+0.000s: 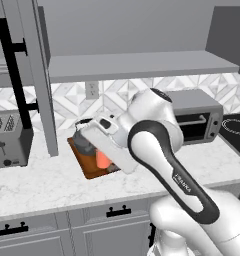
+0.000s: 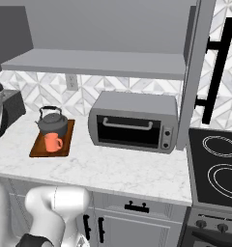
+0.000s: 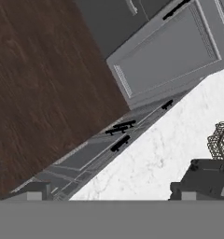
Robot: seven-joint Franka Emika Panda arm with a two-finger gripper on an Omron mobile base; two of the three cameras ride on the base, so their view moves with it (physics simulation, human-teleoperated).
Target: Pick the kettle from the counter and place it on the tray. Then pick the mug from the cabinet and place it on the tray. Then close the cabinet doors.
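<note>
A: Status? Kettle (image 2: 52,121) and mug (image 2: 53,142) both sit on the tray (image 2: 38,149), on the counter (image 2: 113,166).

B: Gripper spread, apparently empty. Swing each cabinet door (image 1: 38,75) shut by its outer edge.

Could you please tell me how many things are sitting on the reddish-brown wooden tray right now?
2: the squat dark grey metal kettle at the back of the reddish-brown wooden tray, and the small orange mug in front of it. In the left base view the arm partly covers them.

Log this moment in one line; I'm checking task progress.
kettle: on tray | mug: on tray | cabinet doors: open | gripper: open, empty
</note>
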